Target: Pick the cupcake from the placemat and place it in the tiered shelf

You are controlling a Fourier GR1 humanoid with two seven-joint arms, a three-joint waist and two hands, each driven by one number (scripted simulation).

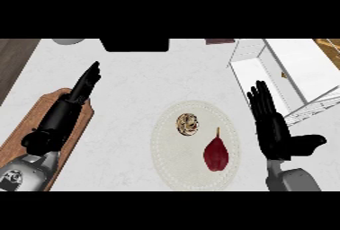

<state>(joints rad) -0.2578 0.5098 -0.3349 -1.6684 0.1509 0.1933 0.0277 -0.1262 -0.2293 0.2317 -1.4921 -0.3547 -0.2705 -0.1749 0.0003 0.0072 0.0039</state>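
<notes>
Brown-and-cream cupcake (189, 124): sits upright on the upper left part of the placemat, just below and right of the middle of the frame, with nothing touching it.
Cupcake's axis: from above it reads as roughly round, so I judge no side is better to close on than another.
Placemat (171, 164): pale and round, at lower centre of the frame, lying flat on the white counter (133, 90).
Dark red fruit (216, 153): on the same mat, lower right of the cupcake and apart from it, its thin stem pointing up the frame. It lies between the cupcake and my right wrist.
Right hand (274, 134): at the right of the frame, just off the mat's right rim, fingers straight and together pointing up the frame, thumb spread to the right, holding nothing.
Way to the cupcake: it lies left of my right palm, about level with it. This is the nearer hand by my reckoning.
Left hand (85, 87): upper left, fingers straight and holding nothing, its forearm over a wooden board (83, 121), well apart from the mat.
Tiered shelf (256, 67): white, at upper right, beyond my right fingertips.
Next move: I would sweep the right hand left across the mat's upper half, keeping above the fruit.
</notes>
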